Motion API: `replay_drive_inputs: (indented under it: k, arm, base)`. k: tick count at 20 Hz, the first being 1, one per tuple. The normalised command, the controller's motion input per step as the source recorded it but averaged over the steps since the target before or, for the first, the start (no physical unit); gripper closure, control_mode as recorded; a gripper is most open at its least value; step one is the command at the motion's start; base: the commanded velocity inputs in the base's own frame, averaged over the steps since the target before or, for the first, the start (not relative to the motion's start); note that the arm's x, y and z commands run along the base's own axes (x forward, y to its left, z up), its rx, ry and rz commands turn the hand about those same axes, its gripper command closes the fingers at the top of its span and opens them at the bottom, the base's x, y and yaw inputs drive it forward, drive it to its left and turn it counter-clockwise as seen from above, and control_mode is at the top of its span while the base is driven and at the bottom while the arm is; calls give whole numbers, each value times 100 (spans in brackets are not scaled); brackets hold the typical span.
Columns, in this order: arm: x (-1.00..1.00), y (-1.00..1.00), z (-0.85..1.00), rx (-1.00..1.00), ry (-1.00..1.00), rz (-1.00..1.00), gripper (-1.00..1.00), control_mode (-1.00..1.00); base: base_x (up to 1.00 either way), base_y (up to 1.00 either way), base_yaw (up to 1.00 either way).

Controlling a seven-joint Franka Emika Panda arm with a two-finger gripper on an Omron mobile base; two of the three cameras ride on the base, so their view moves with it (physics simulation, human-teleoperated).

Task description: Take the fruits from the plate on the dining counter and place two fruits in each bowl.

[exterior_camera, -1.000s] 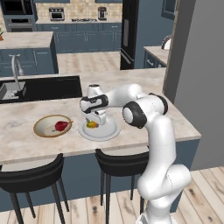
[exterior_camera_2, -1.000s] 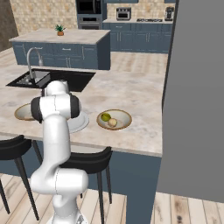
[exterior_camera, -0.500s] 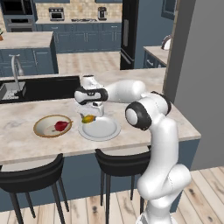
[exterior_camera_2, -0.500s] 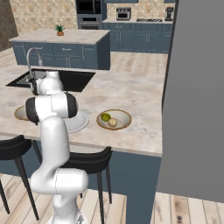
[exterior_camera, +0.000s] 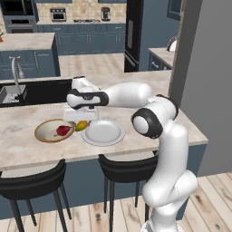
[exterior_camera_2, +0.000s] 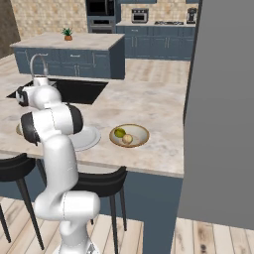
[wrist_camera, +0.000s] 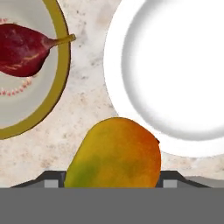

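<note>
My gripper (exterior_camera: 81, 120) is shut on the orange-yellow fruit (exterior_camera: 81, 125) (wrist_camera: 114, 154) and holds it above the counter, between the white plate (exterior_camera: 103, 132) (wrist_camera: 175, 74) and the left bowl (exterior_camera: 45, 132) (wrist_camera: 59, 78). The dark red fruit (exterior_camera: 63, 130) (wrist_camera: 24, 49) lies in that left bowl. The plate has no fruit on it. In the right base view the second bowl (exterior_camera_2: 142, 134) holds the yellow-green fruit (exterior_camera_2: 119, 132) and the pinkish peach fruit (exterior_camera_2: 127, 139). The plate's edge (exterior_camera_2: 92, 138) shows beside my arm there. All stand on the beige dining counter (exterior_camera: 145, 136).
A sink with a faucet (exterior_camera: 17, 74) sits behind the left bowl. Two dark stools (exterior_camera: 124, 165) stand under the counter's front edge. A grey wall (exterior_camera_2: 218, 109) rises at the counter's right end. A kitchen island (exterior_camera_2: 74, 54) stands farther back.
My gripper has carried the orange-yellow fruit left, off the plate, to the gap beside the left bowl. The plate is now bare.
</note>
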Motion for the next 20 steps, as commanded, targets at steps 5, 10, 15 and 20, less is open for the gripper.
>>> replay_drive_inputs:
  k: [5, 10, 15, 20]
  arm:
    - [5, 39, 0, 25, -3, 31, 100, -100]
    - [16, 18, 2, 8, -24, 14, 100, -100]
    - [17, 46, -3, -2, -10, 6, 100, -100]
    - [29, 30, -24, 0, 2, 2, 100, -100]
  base:
    - [0, 0, 0]
    - [0, 0, 0]
    - [0, 0, 0]
    - [0, 0, 0]
